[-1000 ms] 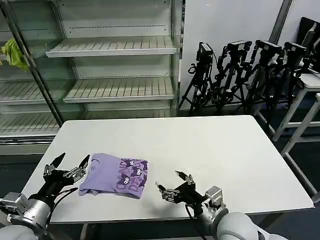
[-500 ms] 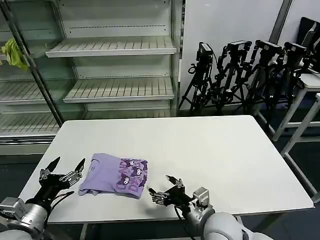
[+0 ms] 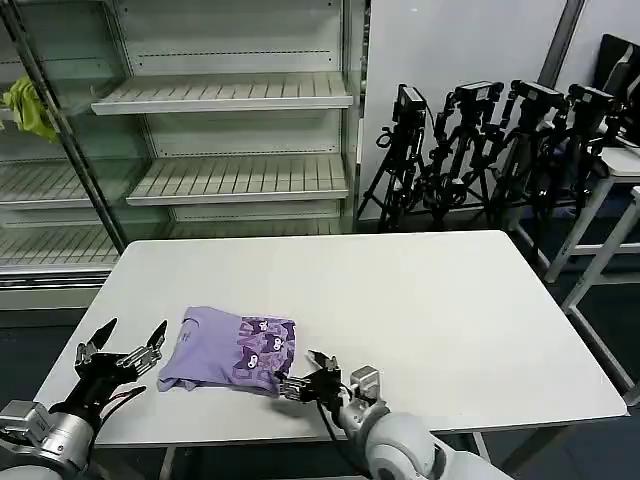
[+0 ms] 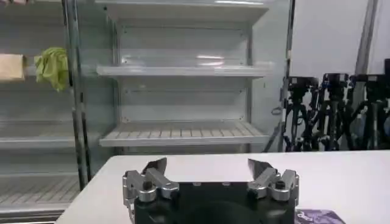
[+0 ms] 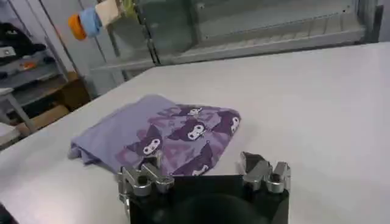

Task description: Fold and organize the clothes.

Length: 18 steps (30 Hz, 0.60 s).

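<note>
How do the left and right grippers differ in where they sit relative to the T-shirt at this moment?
The right gripper sits at the T-shirt's printed corner by the table's near edge, nearly touching; the left gripper hangs off the shirt's plain side with a clear gap. The right gripper points at the fabric; the left gripper points past it toward the shelves. Both are open and hold nothing.

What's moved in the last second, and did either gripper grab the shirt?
The right gripper slid left along the table's near edge to the folded T-shirt's printed corner, open. The left gripper drew back from the shirt, open. Nothing grasped; shirt unmoved.
</note>
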### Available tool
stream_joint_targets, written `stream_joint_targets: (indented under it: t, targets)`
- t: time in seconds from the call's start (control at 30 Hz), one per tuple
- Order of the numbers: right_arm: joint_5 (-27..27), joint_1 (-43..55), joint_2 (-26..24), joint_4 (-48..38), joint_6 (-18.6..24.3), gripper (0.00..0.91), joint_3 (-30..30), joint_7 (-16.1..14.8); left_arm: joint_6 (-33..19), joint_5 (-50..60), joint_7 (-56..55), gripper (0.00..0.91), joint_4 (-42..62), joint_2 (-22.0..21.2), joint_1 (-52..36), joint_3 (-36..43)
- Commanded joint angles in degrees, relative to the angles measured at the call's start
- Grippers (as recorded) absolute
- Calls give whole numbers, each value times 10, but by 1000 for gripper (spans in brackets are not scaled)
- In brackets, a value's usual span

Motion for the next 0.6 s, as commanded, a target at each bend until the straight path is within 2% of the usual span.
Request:
stream_joint_targets:
  t: [0.03,0.17,0.27,0.33,0.37,0.4,0.43,0.53,0.57,0.6]
  targets:
    - [-4,26,57,-72,2,907,-28,-1,-1,2,0,907,3,-2,-1,0]
    - [-6,32,69,-89,2,907,-31,-2,-2,1,0,907,4,-1,-1,0]
    - [-7,34,75,-94,2,796,-32,-2,-2,1,0,907,5,0,-1,-1]
    - [-7,36,77,-97,1,675,-33,-3,-3,1,0,907,5,0,-1,-1]
    - [-8,36,78,-98,1,524,-33,-4,-3,1,0,907,6,0,-1,-1]
    - [-9,36,79,-99,2,453,-33,-5,-3,0,0,907,6,0,-1,-2]
    - [-10,36,79,-99,1,292,-34,-5,-4,0,0,907,6,1,-1,-2]
    - [-14,36,79,-102,2,141,-34,-7,-5,-1,0,907,6,1,-1,-3]
    - [-14,35,79,-102,3,50,-34,-7,-5,-1,0,907,6,1,-1,-3]
    - [-15,35,79,-102,3,30,-33,-8,-6,-1,0,907,6,1,-1,-3]
